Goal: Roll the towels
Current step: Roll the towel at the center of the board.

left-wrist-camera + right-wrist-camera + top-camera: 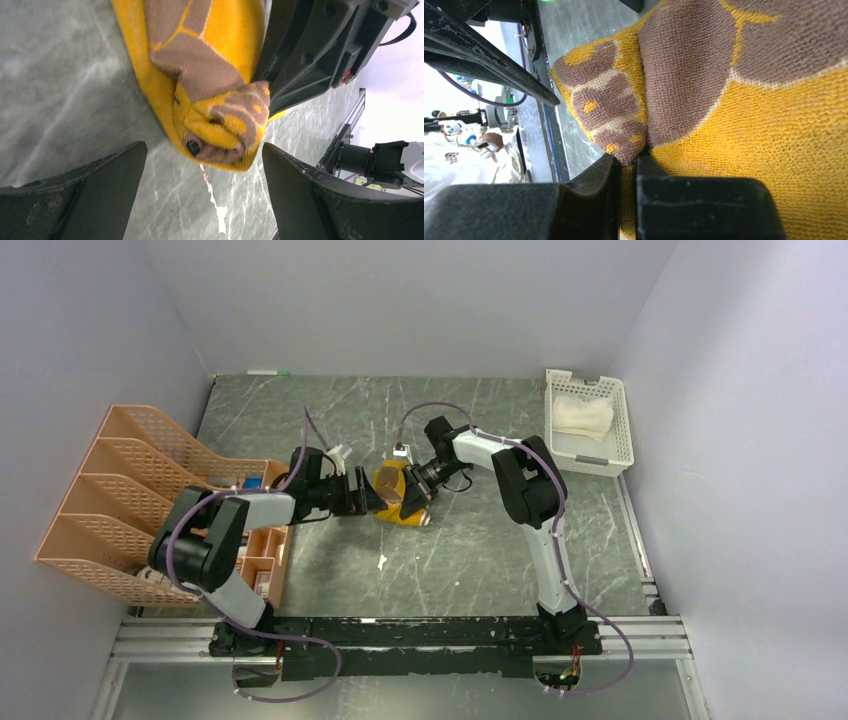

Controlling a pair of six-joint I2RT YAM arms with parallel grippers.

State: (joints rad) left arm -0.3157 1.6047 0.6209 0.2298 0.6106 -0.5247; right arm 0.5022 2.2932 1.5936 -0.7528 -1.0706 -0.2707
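Rolling step: the brown-and-yellow towel [388,482] sits right of the orange rack [130,500], its corner pinched by the right gripper [626,161]; left gripper [205,150], spread wide, should clamp next

Mid-table crowded: left gripper [367,496] and right gripper [416,503] meet head-on w/ the brown-yellow towel [389,481] between them. In left wrist view the left fingers [90,195] stand wide; the towel end sits in the gap, clear of both. Right gripper's black body is just behind it, blocking the fwd path. Left side tight: orange rack [120,490] close beside left arm. White basket [592,465] fills far-right corner. Open table [460,570]: near-centre btwn the bases, plus far strip.
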